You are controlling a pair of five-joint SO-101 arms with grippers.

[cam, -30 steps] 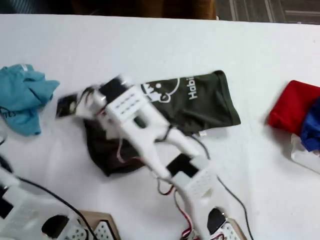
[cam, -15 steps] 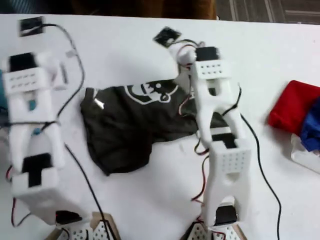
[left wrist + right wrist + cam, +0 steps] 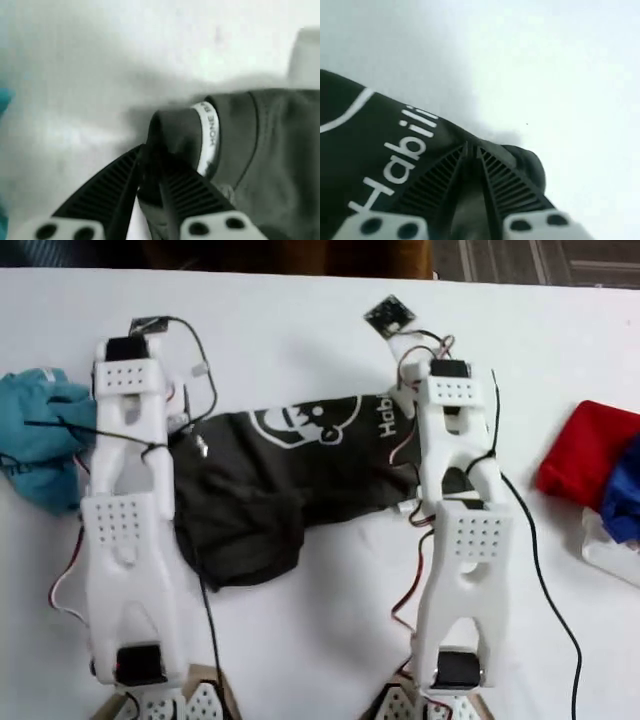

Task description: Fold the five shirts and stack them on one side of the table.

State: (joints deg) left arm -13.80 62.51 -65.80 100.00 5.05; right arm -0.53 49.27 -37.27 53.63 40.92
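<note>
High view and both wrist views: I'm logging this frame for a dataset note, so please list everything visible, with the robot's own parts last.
dark shirt: one, dark green with white print, crumpled at the table's centre between the two arms
teal shirt: one, teal, bunched at the table's left edge
red shirt: one, red, folded at the right edge
blue shirt: one, blue, against the red shirt's near side
white item: one, white, at the right edge below the blue shirt; cannot tell what it is
table: one, white
left gripper: one, black fingers, shut on the dark shirt's collar
right gripper: one, black fingers, shut on the dark shirt's edge by the print
</note>
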